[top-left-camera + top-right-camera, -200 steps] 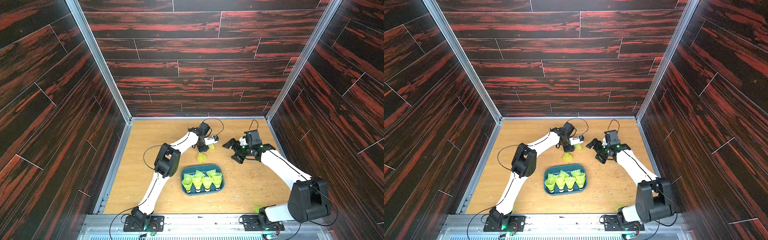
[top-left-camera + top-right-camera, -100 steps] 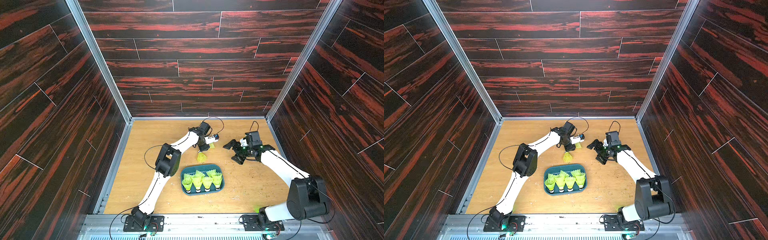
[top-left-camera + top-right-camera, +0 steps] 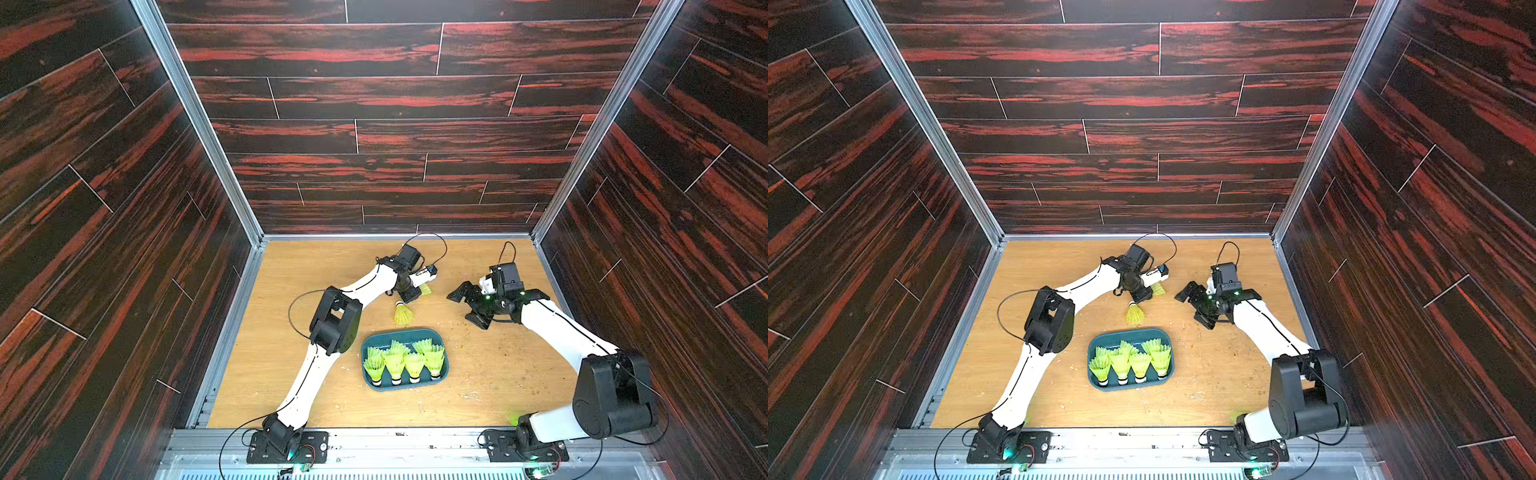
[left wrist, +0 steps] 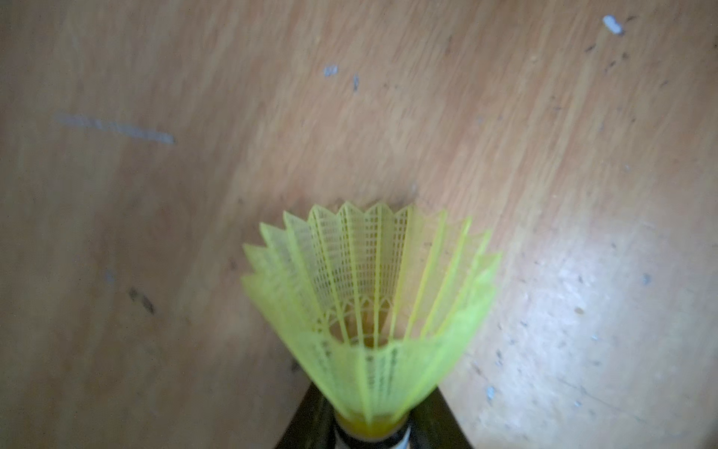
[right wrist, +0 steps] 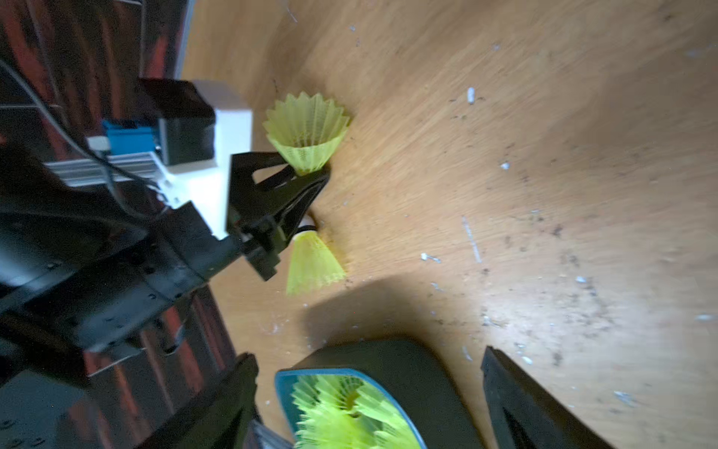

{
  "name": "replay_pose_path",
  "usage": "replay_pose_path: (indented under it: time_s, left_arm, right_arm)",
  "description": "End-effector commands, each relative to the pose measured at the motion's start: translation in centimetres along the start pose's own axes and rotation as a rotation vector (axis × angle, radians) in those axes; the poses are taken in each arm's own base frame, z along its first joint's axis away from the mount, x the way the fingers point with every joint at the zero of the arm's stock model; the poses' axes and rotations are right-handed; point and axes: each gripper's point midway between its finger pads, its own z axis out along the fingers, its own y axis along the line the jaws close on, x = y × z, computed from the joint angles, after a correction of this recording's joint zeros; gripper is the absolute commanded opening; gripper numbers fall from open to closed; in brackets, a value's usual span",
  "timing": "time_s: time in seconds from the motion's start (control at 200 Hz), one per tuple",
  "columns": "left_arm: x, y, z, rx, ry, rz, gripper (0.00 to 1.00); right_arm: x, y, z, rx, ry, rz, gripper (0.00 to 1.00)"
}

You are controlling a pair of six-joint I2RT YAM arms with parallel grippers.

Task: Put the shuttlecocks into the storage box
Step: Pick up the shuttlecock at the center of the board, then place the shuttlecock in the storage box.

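My left gripper (image 3: 417, 291) is shut on the base of a neon yellow-green shuttlecock (image 4: 369, 311) low over the wooden table, skirt pointing away from the fingers (image 5: 279, 186). Both top views show this held shuttlecock (image 3: 425, 288) (image 3: 1158, 288) behind the storage box. A second shuttlecock (image 3: 402, 314) (image 5: 312, 264) lies loose on the table between the left gripper and the box. The dark teal storage box (image 3: 405, 332) (image 3: 1128, 332) holds several shuttlecocks (image 3: 405, 359) standing tip-down. My right gripper (image 3: 468, 307) (image 5: 369, 353) stands open and empty to the right of them, above the table.
The wooden table (image 3: 478, 374) is enclosed by dark red-black panel walls on three sides, with a metal rail along the front. Small specks of debris (image 5: 470, 237) dot the table near the right gripper. The left arm's elbow (image 3: 334, 320) hangs left of the box.
The left gripper's jaws have closed on the shuttlecock's base. The right gripper has shifted slightly and stays open. The loose shuttlecock and the box have not moved.
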Motion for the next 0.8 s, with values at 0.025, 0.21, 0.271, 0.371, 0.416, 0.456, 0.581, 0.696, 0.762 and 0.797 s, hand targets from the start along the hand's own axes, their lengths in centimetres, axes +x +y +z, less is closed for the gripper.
replay_pose_path:
  time_s: [0.025, 0.21, 0.271, 0.371, 0.416, 0.456, 0.581, 0.696, 0.762, 0.797]
  left_arm:
    - [-4.5, 0.6, -7.6, -0.075, -0.154, -0.087, 0.14]
    - [-4.7, 0.6, -13.2, -0.072, -0.221, -0.271, 0.13]
    - [-4.4, -0.1, -15.0, -0.055, -0.239, -0.334, 0.12]
    - [-3.9, -1.0, -17.8, -0.036, -0.298, -0.437, 0.12]
    - [-3.4, -1.5, -19.0, -0.026, -0.308, -0.489, 0.12]
    - [-2.8, -2.0, -20.1, -0.017, -0.314, -0.535, 0.11]
    - [-0.4, -4.2, -22.8, 0.028, -0.332, -0.675, 0.11]
    - [2.6, -6.4, -23.7, 0.072, -0.316, -0.834, 0.1]
    - [4.5, -8.0, -24.0, 0.104, -0.297, -0.918, 0.1]
    - [5.5, -8.8, -24.1, 0.123, -0.287, -0.96, 0.09]
  right_arm:
    - [-0.5, 1.1, -2.3, 0.017, -0.039, -0.142, 0.94]
    - [0.4, 5.8, -3.4, -0.103, -0.027, -0.306, 0.94]
    - [1.0, 7.7, -3.6, -0.166, -0.015, -0.356, 0.94]
    - [2.8, 10.3, -3.7, -0.254, 0.03, -0.447, 0.93]
    - [3.7, 11.3, -3.7, -0.28, 0.046, -0.489, 0.93]
    - [4.6, 12.0, -3.7, -0.301, 0.062, -0.526, 0.93]
    - [7.2, 13.1, -3.4, -0.327, 0.107, -0.598, 0.93]
    - [9.5, 12.5, -2.8, -0.29, 0.147, -0.62, 0.92]
    - [11.0, 12.0, -2.7, -0.275, 0.168, -0.636, 0.92]
    - [11.7, 11.7, -2.7, -0.267, 0.174, -0.644, 0.92]
